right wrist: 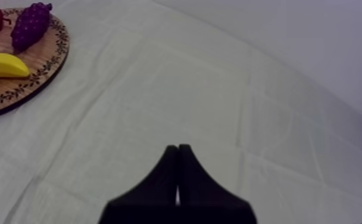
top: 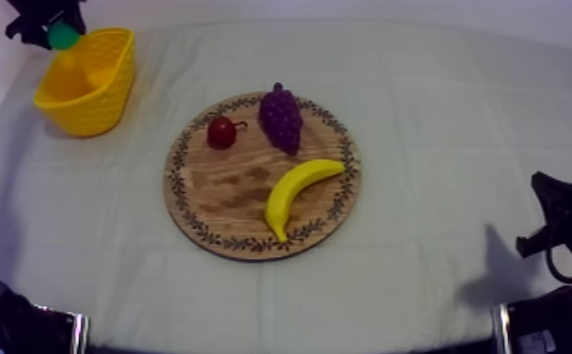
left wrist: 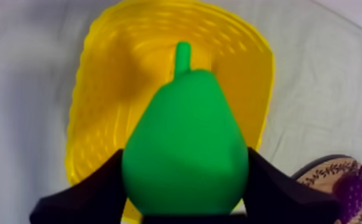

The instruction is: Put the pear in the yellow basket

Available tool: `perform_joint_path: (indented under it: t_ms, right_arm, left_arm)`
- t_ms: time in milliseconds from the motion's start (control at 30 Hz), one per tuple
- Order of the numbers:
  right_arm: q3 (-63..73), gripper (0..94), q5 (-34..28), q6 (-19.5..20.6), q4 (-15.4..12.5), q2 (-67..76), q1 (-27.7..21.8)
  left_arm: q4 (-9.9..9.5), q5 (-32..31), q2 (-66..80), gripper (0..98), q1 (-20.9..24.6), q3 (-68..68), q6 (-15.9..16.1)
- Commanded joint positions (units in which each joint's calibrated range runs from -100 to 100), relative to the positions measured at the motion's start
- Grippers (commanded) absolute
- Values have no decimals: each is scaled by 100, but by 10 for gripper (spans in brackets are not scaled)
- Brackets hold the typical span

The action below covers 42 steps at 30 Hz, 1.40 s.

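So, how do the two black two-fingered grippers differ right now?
The left gripper is shut on the green toy pear; the right gripper is shut on nothing, its fingers lying together as a narrow wedge. The left gripper hangs over the yellow basket; the right gripper hangs well above the grey-white cloth. Both have black fingers.

basket [top: 87,99] mouth open, board [top: 219,184] well apart

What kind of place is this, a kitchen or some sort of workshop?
Probably a robot test bench, not a kitchen: the table wears a plain cloth, the banana and grapes on the wooden board look like toys, and a black left gripper holds a green pear over a yellow basket.
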State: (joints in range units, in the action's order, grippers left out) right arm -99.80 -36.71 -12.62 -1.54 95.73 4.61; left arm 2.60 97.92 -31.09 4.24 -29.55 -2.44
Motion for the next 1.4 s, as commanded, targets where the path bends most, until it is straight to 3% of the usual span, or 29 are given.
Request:
perform_joint_path:
  t_ms: [0,467,1033,1367]
  right_arm:
    - [2,2,1,0,0,3,-1]
    - [2,2,1,0,0,3,-1]
    - [2,2,1,0,0,3,-1]
    - [2,2,1,0,0,3,-1]
  left_arm:
    - [6,6,-227,552,16,-60,-3]
    - [40,-265,-1172,570,52,-128,-18]
    - [148,-329,-1359,904,141,-259,1]
    - [155,-321,-1318,953,154,-217,8]
